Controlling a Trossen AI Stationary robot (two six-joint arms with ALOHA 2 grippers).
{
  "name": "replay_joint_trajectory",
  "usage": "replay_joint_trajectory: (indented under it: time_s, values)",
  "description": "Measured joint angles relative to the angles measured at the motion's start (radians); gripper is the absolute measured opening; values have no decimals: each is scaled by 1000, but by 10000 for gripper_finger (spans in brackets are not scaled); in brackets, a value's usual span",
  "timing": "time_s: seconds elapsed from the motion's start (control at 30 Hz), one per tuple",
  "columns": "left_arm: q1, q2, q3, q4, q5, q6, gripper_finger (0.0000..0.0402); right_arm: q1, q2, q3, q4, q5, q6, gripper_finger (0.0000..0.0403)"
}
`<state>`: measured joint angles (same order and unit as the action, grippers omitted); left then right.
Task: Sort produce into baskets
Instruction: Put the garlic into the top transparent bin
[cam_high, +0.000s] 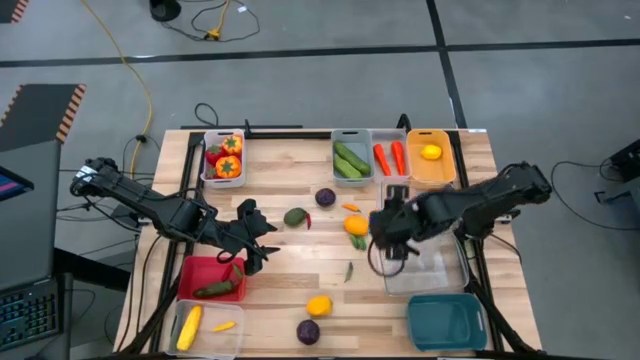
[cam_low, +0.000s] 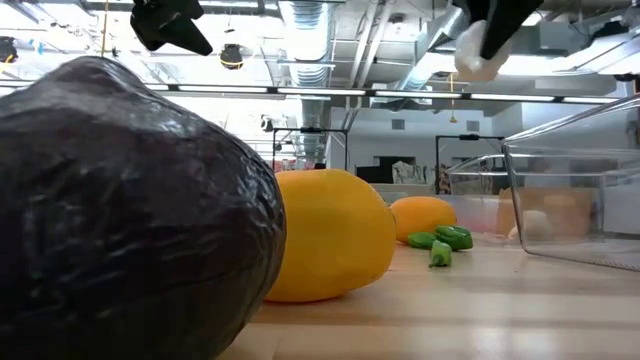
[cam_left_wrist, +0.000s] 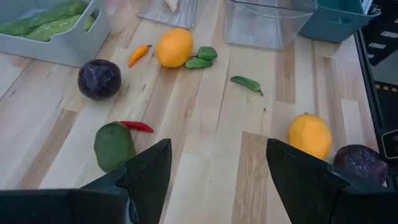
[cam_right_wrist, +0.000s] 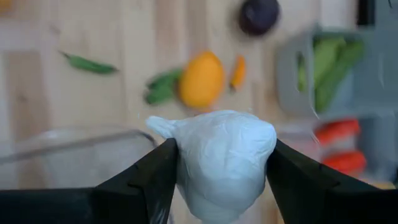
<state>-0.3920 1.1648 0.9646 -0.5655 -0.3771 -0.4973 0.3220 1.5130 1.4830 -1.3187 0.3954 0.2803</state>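
Here the right gripper (cam_right_wrist: 221, 165) is clenched on a white garlic (cam_right_wrist: 219, 158), its two dark fingers pressing the bulb from either side. It hangs above the far-left corner of the clear basket (cam_high: 428, 268); seen from above, the arm's own bulk hides the bulb, and how high it sits over the basket cannot be told. At table height the garlic (cam_low: 478, 55) shows pale near the ceiling lights, partly covered by a finger.

Around it, on the wooden table (cam_high: 290, 290), lie an orange lemon (cam_high: 356, 225) with small green peppers (cam_high: 358, 241) just beside it, a thin green chili (cam_high: 349, 271), a purple round (cam_high: 325, 197) and a green avocado-like piece (cam_high: 294, 217) touching a red chili (cam_high: 309, 222). The teal basket (cam_high: 446, 320) stands just beside the clear one. In the low view a dark purple round (cam_low: 130, 210) fills the foreground and blocks much of the table.

The right arm reaches in from the table's right edge, bent at the elbow. The left gripper (cam_left_wrist: 217, 177) hovers released over bare wood by the red basket (cam_high: 205, 270), fingers apart, holding nothing.
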Motion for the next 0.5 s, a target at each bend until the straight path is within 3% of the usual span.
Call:
replay_joint_trajectory:
  time_s: [0.23,0.5]
  values:
    - [0,0,0,0,0,0,249,-148,-16,0,-143,0,7,259]
    - [0,0,0,0,0,0,249,-286,-2,0,-168,-1,3,260]
